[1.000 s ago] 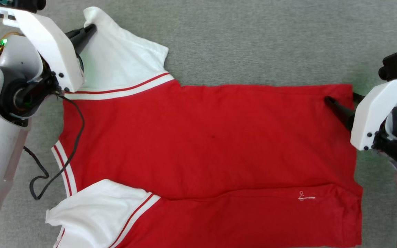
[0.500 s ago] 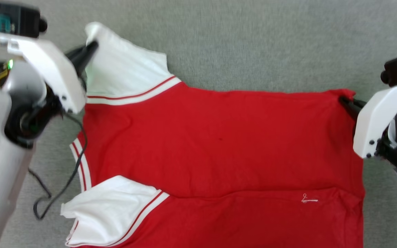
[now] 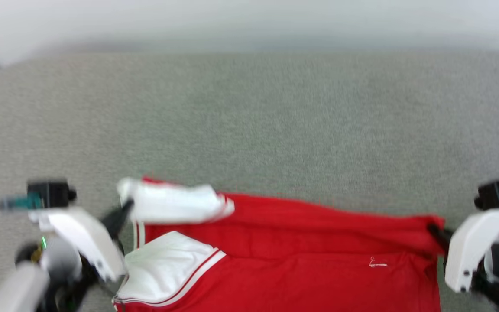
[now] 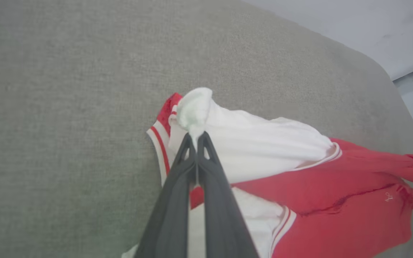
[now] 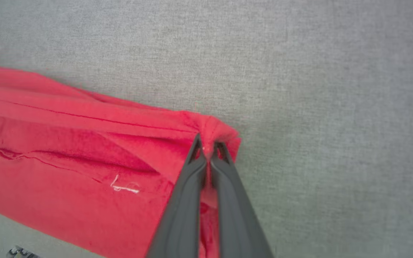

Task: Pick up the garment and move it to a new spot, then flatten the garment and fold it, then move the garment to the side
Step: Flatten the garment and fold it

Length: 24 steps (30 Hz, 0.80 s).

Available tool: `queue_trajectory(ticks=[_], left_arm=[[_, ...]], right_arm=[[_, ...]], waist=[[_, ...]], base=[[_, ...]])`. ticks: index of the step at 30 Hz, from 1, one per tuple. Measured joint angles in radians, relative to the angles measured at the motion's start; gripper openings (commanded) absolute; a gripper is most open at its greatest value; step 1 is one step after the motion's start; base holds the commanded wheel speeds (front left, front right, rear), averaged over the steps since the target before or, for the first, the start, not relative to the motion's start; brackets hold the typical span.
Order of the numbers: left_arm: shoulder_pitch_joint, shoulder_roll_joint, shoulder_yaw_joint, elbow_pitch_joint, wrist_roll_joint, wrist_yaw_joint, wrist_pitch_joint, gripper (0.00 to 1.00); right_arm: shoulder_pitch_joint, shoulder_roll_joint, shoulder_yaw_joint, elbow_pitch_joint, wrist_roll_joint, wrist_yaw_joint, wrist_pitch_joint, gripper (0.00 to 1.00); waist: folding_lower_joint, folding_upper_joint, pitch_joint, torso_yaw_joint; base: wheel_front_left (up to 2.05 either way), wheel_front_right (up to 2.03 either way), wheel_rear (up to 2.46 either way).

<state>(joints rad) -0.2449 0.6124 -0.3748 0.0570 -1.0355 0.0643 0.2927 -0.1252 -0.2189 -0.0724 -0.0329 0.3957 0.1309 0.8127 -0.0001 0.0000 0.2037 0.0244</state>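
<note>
At lower left the left end effector (image 3: 123, 211) pinches the garment (image 3: 301, 268) by its white sleeve, the right end effector (image 3: 435, 230) its red corner.

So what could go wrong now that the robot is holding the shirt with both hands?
The left hand pinches only the tip of the white sleeve, so the thin cloth might slip out. The right hand grips just a small bunch at the red corner of the shirt, and that could pull free too. The lifted edge looks bunched and creased, so the fold may land wrinkled.
</note>
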Motion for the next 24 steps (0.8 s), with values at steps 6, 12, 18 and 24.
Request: queue_trajectory(ticks=[6, 12, 18, 24], left_arm=[[0.187, -0.041, -0.012, -0.013, -0.043, 0.044, -0.034, 0.07], [0.285, -0.080, -0.026, 0.033, -0.058, 0.067, -0.072, 1.00], [0.334, -0.093, -0.011, 0.002, 0.008, 0.105, -0.195, 1.00], [0.327, -0.086, 0.003, -0.094, 0.144, 0.164, -0.343, 1.00]], right_arm=[[0.126, 0.033, -0.049, 0.024, 0.001, 0.000, -0.048, 0.67], [0.231, 0.053, -0.048, 0.069, 0.004, 0.000, -0.102, 1.00], [0.313, 0.055, -0.043, 0.026, 0.012, 0.000, -0.148, 1.00], [0.329, 0.044, -0.077, -0.091, 0.009, 0.000, -0.140, 1.00]], waist=[[-0.0001, 0.0000, -0.057, 0.019], [0.0000, 0.0000, -0.090, 0.016], [0.0000, 0.0000, -0.135, -0.001], [0.0000, 0.0000, -0.188, -0.015]], base=[[0.00, 0.00, 0.00], [0.00, 0.00, 0.00], [0.00, 0.00, 0.00], [0.00, 0.00, 0.00]])
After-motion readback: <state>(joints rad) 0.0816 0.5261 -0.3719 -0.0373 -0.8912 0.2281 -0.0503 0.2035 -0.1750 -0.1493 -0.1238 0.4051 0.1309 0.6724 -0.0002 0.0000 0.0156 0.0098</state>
